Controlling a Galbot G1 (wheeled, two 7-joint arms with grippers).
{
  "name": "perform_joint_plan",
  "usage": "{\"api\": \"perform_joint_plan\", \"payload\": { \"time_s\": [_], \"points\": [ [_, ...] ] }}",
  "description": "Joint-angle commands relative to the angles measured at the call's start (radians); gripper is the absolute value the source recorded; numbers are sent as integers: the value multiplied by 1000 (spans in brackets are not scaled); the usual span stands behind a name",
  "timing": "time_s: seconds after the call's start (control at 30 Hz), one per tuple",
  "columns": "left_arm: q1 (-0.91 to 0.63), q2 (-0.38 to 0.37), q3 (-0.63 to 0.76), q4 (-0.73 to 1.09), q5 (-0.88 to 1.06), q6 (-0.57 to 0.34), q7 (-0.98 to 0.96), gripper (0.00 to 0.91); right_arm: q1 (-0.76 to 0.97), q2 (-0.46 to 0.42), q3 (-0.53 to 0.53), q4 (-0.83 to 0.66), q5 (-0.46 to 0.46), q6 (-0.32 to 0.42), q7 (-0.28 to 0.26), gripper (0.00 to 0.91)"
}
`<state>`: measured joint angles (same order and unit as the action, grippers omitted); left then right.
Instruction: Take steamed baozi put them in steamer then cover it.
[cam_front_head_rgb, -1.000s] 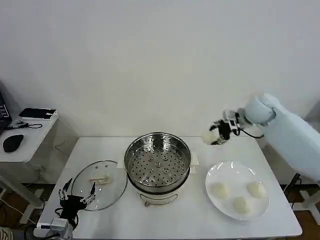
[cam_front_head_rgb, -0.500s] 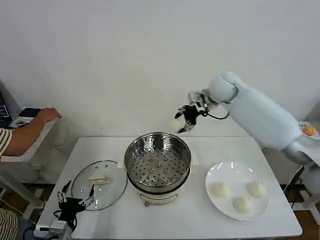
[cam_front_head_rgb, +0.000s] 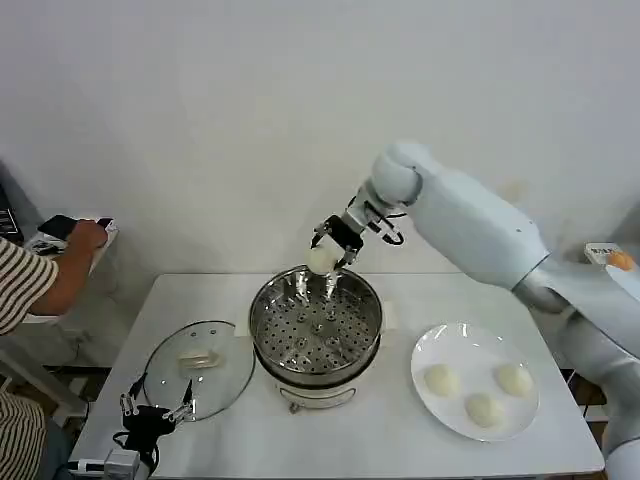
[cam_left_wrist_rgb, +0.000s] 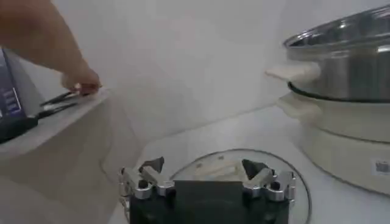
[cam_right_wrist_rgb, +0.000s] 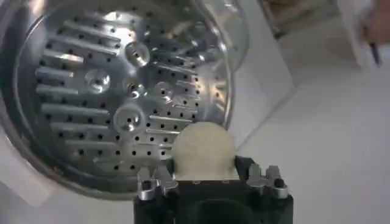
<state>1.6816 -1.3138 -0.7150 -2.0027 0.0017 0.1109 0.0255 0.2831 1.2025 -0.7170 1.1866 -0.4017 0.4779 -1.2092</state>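
My right claw (cam_front_head_rgb: 327, 256), clamped on a bun (cam_front_head_rgb: 321, 259) over the steamer's (cam_front_head_rgb: 316, 325) far rim, needed centring, then lowering gently.

My left claw (cam_front_head_rgb: 152, 413), jaws apart, waited by the lid (cam_front_head_rgb: 196, 368).

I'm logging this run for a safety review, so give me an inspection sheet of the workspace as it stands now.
Surface: white table, bare apart from the job's things.
Job's things: steamer at centre, its tray holding nothing; three baozi on the white plate; one baozi held above the steamer's far rim; glass cover lying flat beside the steamer.
Clutter: nothing seen.
Grippers: right hand shut on the baozi; left hand open, low at the cover's near edge.
Cables: nothing seen on the table.
Surroundings: plain wall; a person reaching onto a side desk.
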Motion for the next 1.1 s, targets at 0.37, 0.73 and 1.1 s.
{"api": "perform_joint_plan", "payload": {
  "time_s": [0.37, 0.73, 1.1],
  "points": [
    [1, -14, 6, 3, 4, 3, 0, 907, -47, 41, -60, 58, -349, 153, 77, 675],
    [8, -13, 2, -13, -12, 2, -1, 907, -84, 92, -64, 9, -298, 113, 87, 675],
    [11, -8, -4, -5, -15, 2, -4, 907, -122, 119, -43, -12, -318, 90, 93, 675]
  ]
}}
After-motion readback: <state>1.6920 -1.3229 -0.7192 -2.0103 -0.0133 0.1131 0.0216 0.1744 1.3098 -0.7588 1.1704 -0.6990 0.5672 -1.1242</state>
